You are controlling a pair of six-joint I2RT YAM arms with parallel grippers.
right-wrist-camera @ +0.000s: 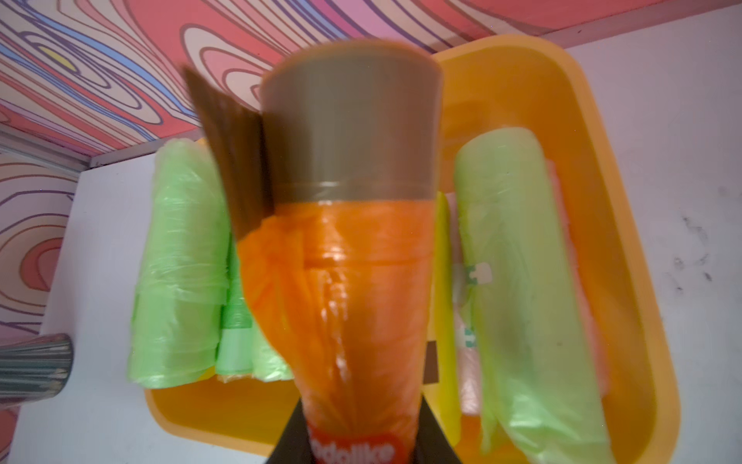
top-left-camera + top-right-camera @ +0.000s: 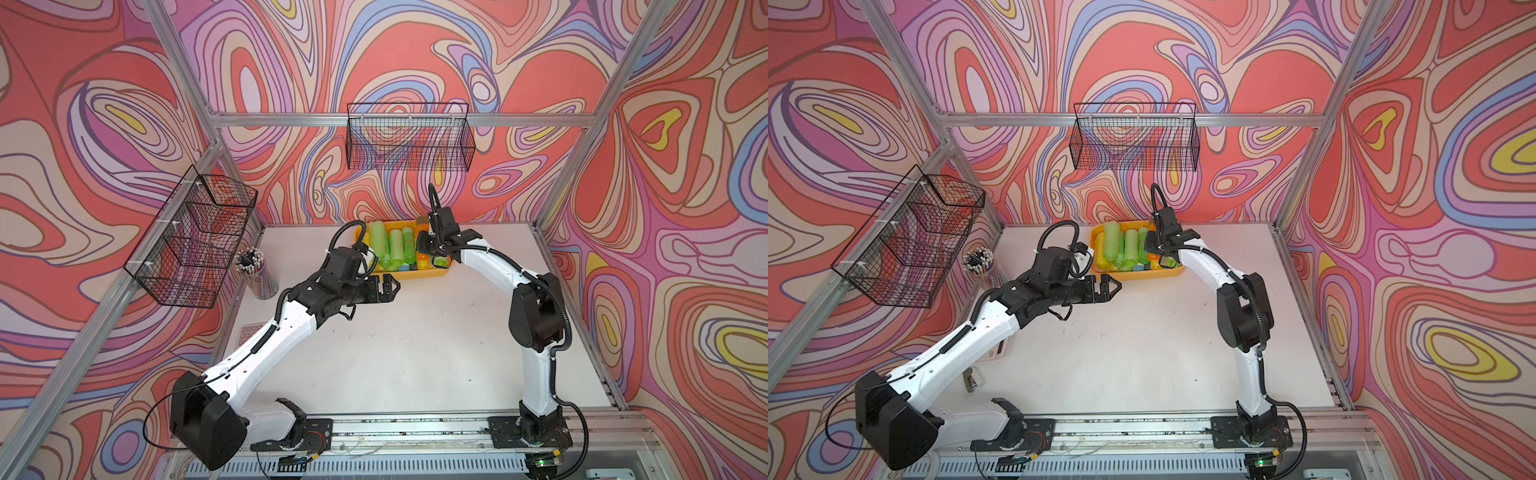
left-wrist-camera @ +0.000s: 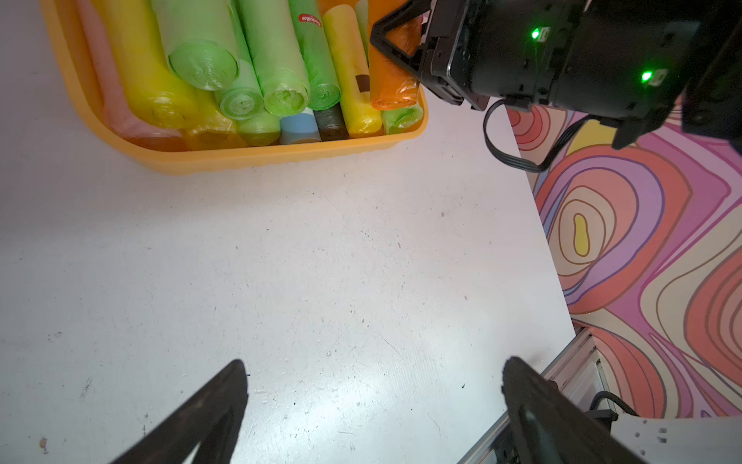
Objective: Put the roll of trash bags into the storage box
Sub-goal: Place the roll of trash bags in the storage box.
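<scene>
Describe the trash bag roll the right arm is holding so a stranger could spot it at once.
On the white table, a shallow orange-yellow plastic tub sits at the far edge. The right pincer is shut on one roll of trash bags over it. Unlike the green rolls beside it, this one is bright orange with a dull brown band at one end.

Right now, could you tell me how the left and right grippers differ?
The left gripper is open and empty; the right gripper is shut on the orange roll. The left gripper is over the table, outside the box; the right gripper is over the box. Both are black.
</scene>
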